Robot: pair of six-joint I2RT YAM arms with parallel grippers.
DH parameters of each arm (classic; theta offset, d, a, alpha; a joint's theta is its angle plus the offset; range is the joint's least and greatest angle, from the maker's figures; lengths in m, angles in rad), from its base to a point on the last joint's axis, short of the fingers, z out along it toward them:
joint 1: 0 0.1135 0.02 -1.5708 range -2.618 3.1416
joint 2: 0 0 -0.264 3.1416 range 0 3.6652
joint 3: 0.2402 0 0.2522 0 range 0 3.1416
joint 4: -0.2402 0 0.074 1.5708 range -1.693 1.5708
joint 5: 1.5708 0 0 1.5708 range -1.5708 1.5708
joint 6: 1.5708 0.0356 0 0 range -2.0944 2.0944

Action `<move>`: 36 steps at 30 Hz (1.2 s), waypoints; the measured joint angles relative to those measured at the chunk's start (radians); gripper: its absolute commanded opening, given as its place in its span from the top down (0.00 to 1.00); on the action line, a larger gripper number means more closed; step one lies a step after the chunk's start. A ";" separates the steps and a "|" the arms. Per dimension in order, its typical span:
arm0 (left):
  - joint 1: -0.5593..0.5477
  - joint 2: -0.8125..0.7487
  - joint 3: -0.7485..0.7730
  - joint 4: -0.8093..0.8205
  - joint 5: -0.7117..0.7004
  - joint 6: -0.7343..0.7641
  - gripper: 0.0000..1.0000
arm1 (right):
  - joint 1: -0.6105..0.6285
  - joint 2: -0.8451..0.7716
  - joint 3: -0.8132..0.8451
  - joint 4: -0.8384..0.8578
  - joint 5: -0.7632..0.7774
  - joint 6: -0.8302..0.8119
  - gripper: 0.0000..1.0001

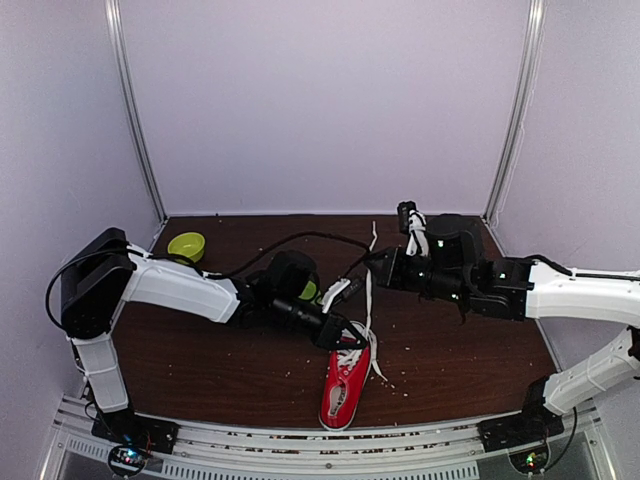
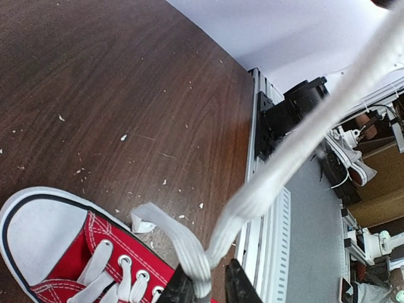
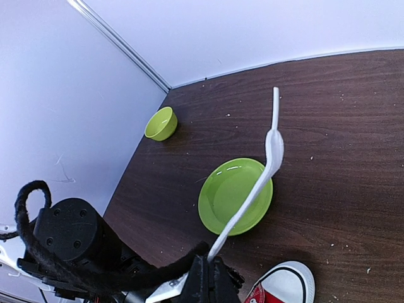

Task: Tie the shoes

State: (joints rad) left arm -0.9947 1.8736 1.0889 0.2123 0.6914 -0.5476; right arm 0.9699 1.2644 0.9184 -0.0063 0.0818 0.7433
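Observation:
The red sneaker [image 1: 345, 385] lies near the front of the table, white toe cap toward the back. My left gripper [image 1: 345, 338] is just above its tongue end, shut on a folded white lace [image 2: 189, 249]; the shoe's toe and eyelets show in the left wrist view [image 2: 69, 252]. That lace runs taut up and right [image 2: 297, 145]. My right gripper [image 1: 376, 258] is behind the shoe, shut on the other white lace [image 3: 268, 161], whose free end sticks up past the jaws [image 1: 372, 238]. The shoe's toe shows in the right wrist view [image 3: 284, 287].
A green plate [image 3: 235, 196] lies on the table behind the shoe, mostly hidden by my left arm in the top view [image 1: 310, 290]. A small green bowl [image 1: 186, 245] stands at the back left [image 3: 160, 123]. Crumbs dot the wooden table [image 1: 450, 350].

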 measured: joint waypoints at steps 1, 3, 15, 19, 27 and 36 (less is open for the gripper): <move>0.000 0.000 0.000 0.002 0.002 -0.001 0.79 | 0.000 0.000 0.000 0.002 0.000 0.000 1.00; 0.000 0.001 0.002 0.003 0.005 -0.002 0.79 | 0.000 0.000 0.000 0.004 0.000 0.000 1.00; 0.000 0.020 0.042 0.003 0.003 -0.005 0.92 | 0.000 0.015 0.000 0.021 -0.018 0.000 1.00; 0.000 0.029 0.050 0.003 -0.001 -0.008 1.00 | 0.000 0.015 0.000 0.025 -0.022 0.000 1.00; 0.001 0.018 0.023 0.027 -0.030 -0.008 1.00 | 0.000 0.044 0.004 0.024 -0.014 0.015 1.00; 0.018 -0.051 -0.108 0.057 -0.078 -0.022 1.00 | -0.013 0.238 0.116 0.017 -0.016 0.043 0.95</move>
State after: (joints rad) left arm -0.9771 1.8229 0.9813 0.2695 0.6136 -0.5697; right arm 0.9569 1.5021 1.0344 0.0109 0.0654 0.7868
